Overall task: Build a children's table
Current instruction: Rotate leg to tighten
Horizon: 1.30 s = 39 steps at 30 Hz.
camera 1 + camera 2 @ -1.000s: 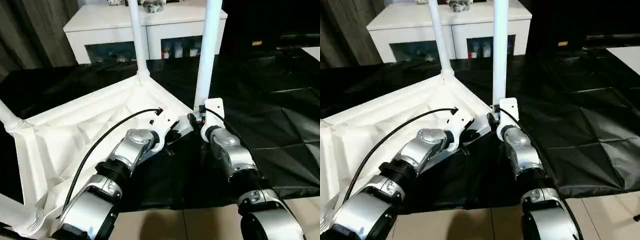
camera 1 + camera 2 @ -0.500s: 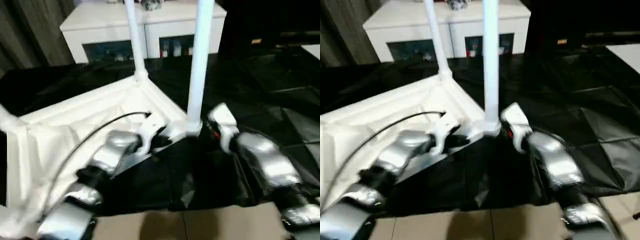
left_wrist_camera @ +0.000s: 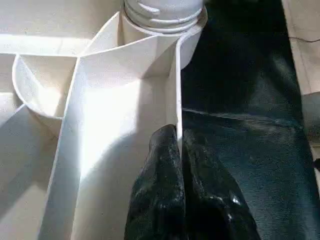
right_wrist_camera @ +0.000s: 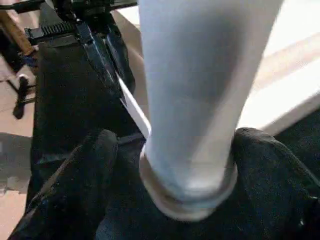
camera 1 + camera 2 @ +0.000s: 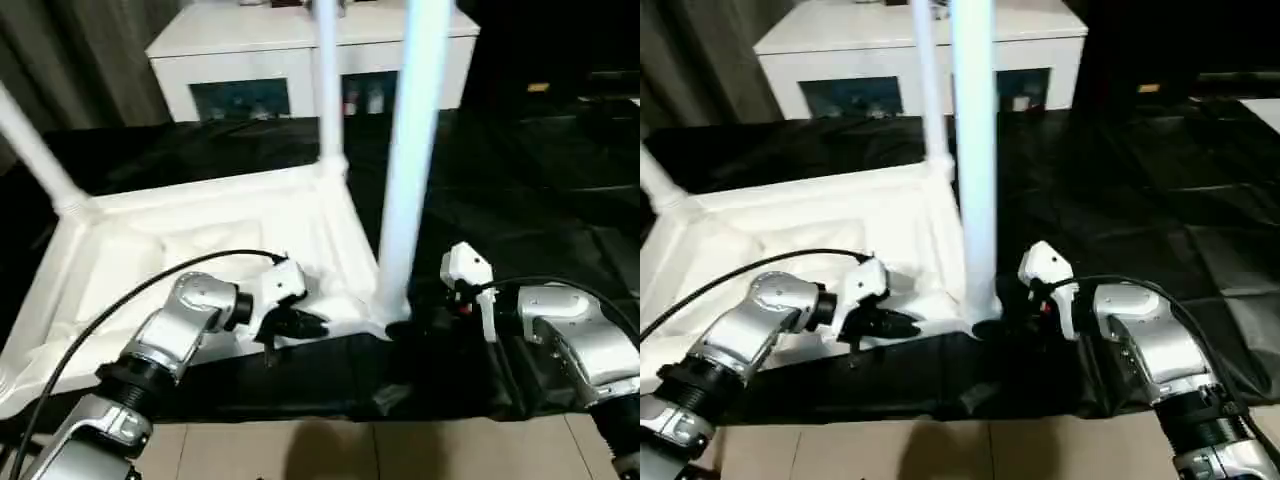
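The right gripper (image 4: 187, 165) has its two black fingers (image 4: 75, 175) set on either side of the base of a white table leg (image 5: 408, 170), one finger on each flank just above the leg's collar, closed on it. The left gripper (image 3: 179, 150) has its fingers pressed together, pinching the thin white side wall of the tabletop (image 5: 190, 240) just short of the corner socket (image 3: 162, 20) where that same leg stands.

A second ago the right gripper was nestled against this leg near the corner; half a second ago the right forearm had swung out to the robot's right, and now it reaches in from the side with the fingers around the leg's foot. The left gripper has kept its hold on the rim. The whole scene has also shifted in the head views, so the camera itself has moved.

The tabletop lies upside down on black sheeting (image 5: 540, 160), ribbed underside up. A far-corner leg (image 5: 328, 80) rises upright behind the gripped one, and a third leg (image 5: 35, 150) slants up from the left corner. A white cabinet (image 5: 250, 50) with glass doors stands beyond.

Judging from this, the gripped leg is in its socket and is likely being twisted or pressed home while the left gripper steadies the top.
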Tool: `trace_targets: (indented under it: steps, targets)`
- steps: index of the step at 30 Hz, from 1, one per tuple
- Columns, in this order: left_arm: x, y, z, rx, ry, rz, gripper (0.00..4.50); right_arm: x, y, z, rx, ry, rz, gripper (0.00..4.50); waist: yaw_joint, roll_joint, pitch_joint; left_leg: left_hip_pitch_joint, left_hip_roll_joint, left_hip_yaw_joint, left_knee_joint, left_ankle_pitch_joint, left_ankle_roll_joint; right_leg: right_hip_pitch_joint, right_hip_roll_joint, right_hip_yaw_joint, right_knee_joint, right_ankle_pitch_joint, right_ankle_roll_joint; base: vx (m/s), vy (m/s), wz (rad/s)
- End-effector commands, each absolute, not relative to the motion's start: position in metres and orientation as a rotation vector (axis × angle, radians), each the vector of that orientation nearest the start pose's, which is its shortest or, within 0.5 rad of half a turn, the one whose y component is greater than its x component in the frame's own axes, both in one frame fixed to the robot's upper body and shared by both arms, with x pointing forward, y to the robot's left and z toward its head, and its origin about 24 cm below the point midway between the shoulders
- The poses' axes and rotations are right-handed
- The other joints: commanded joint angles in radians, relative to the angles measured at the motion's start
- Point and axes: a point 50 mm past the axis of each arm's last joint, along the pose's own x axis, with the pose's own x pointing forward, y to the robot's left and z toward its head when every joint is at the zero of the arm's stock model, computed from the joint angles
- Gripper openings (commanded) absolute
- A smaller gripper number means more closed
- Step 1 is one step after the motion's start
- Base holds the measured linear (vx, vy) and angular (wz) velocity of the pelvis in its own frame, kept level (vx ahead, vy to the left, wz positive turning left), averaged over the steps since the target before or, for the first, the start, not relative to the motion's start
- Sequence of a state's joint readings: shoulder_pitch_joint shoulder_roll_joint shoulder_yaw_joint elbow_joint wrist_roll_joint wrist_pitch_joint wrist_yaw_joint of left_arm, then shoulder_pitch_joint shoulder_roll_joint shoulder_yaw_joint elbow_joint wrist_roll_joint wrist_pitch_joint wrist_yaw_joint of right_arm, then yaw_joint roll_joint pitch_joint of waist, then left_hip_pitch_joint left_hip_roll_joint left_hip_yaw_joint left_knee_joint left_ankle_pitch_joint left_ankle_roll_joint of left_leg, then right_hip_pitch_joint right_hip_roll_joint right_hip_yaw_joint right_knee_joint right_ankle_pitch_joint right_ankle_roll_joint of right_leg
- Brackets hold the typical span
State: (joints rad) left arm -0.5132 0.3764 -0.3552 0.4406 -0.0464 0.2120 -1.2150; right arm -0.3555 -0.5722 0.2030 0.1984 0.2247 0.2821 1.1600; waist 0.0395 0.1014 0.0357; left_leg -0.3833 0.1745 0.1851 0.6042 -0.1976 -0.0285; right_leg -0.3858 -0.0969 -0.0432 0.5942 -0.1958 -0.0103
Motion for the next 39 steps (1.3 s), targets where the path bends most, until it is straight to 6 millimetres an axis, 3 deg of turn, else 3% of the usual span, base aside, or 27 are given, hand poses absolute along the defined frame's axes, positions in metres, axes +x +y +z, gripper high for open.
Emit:
trace_targets:
  steps: [1,5,18,24,28,29,31,34,35,36,39]
  targets:
    - [0.291,0.111,0.043,0.332,0.490,-1.462,0.00,0.278,-0.172,0.069,-0.271,0.423,1.284,3.83,-0.005,-0.016,-0.059,0.023,0.053,-0.015,-0.076,-0.164,0.088,0.036,-0.045,0.026,-0.054,-0.060,-0.256,0.000,0.000,0.00]
    - [0.289,0.112,0.044,0.330,0.493,-1.465,0.00,0.277,-0.171,0.065,-0.282,0.449,1.293,3.83,-0.006,-0.021,-0.059,0.020,0.052,-0.016,-0.075,-0.157,0.091,0.037,-0.046,0.025,-0.055,-0.073,-0.249,0.000,0.000,0.00]
    - [0.290,0.114,0.044,0.333,0.492,-1.449,0.00,0.280,-0.172,0.061,-0.306,0.483,1.286,2.73,-0.004,-0.021,-0.061,0.020,0.051,-0.015,-0.071,-0.134,0.102,0.037,-0.044,0.024,-0.052,-0.065,-0.250,0.000,0.000,0.00]
    - [0.292,0.110,0.041,0.326,0.489,-1.409,0.00,0.287,-0.167,0.049,-0.262,0.476,1.144,2.29,-0.008,-0.021,-0.059,0.019,0.050,-0.015,-0.072,-0.143,0.100,0.036,-0.045,0.024,-0.055,-0.086,-0.250,0.000,0.000,0.00]
    - [0.304,0.101,0.038,0.320,0.476,-1.298,0.00,0.294,-0.156,0.037,-0.162,0.451,0.973,2.14,-0.022,-0.021,-0.050,0.023,0.048,-0.016,-0.084,-0.239,0.051,0.030,-0.041,0.025,-0.068,-0.196,-0.228,0.000,0.000,0.00]
    - [0.309,0.098,0.037,0.322,0.472,-1.258,0.00,0.297,-0.152,0.034,-0.131,0.449,0.916,2.12,-0.032,-0.021,-0.043,0.028,0.043,-0.019,-0.091,-0.333,0.004,0.028,-0.041,0.025,-0.078,-0.320,-0.196,0.000,0.000,0.00]
    - [0.318,0.090,0.038,0.318,0.464,-1.177,0.00,0.301,-0.143,0.031,-0.088,0.441,0.826,2.09,-0.044,-0.021,-0.045,0.034,0.041,-0.025,-0.094,-0.378,-0.028,0.023,-0.042,0.027,-0.083,-0.374,-0.168,0.000,0.000,0.00]
    - [0.326,0.084,0.039,0.302,0.455,-1.108,0.00,0.305,-0.139,0.028,-0.063,0.449,0.741,2.07,-0.053,-0.023,-0.044,0.034,0.039,-0.026,-0.096,-0.403,-0.036,0.020,-0.040,0.028,-0.088,-0.377,-0.159,0.000,0.000,0.00]
    - [0.334,0.078,0.041,0.284,0.452,-1.032,0.00,0.310,-0.135,0.024,-0.049,0.462,0.638,2.06,-0.056,-0.022,-0.045,0.031,0.039,-0.027,-0.097,-0.403,-0.029,0.022,-0.042,0.028,-0.090,-0.374,-0.156,0.000,0.000,0.00]
    - [0.339,0.074,0.043,0.280,0.447,-0.981,0.00,0.314,-0.133,0.022,-0.039,0.467,0.570,2.06,-0.058,-0.014,-0.045,0.033,0.038,-0.026,-0.095,-0.403,-0.031,0.019,-0.042,0.029,-0.090,-0.371,-0.156,0.000,0.000,0.00]
    - [0.346,0.066,0.044,0.275,0.444,-0.906,0.00,0.320,-0.128,0.018,-0.023,0.483,0.438,2.05,-0.069,-0.017,-0.047,0.035,0.033,-0.027,-0.094,-0.408,-0.040,0.014,-0.040,0.028,-0.094,-0.367,-0.160,0.000,0.000,0.00]
